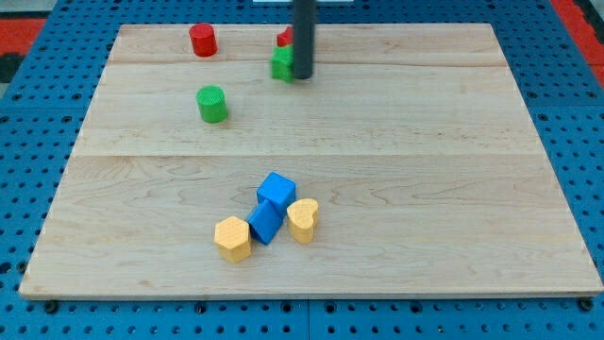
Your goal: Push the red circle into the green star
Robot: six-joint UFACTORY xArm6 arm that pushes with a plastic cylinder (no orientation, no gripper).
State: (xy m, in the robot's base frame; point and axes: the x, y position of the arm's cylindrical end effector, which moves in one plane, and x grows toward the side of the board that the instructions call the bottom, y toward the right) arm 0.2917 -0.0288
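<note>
The red circle [202, 40] is a short red cylinder near the view's top left of the wooden board [425, 189]. The green star [282, 64] sits at the view's top centre, partly hidden by my rod. My tip [302, 76] rests on the board right against the green star's right side. A second red block [284, 38] shows just behind the green star, mostly hidden; its shape is unclear. The red circle lies about a hand's width to the left of the star and the tip.
A green cylinder [211, 104] stands below the red circle. Near the view's bottom centre sit two blue blocks [276, 190] [266, 222], a yellow heart [303, 219] and a yellow hexagon [232, 238]. Blue pegboard [38, 132] surrounds the board.
</note>
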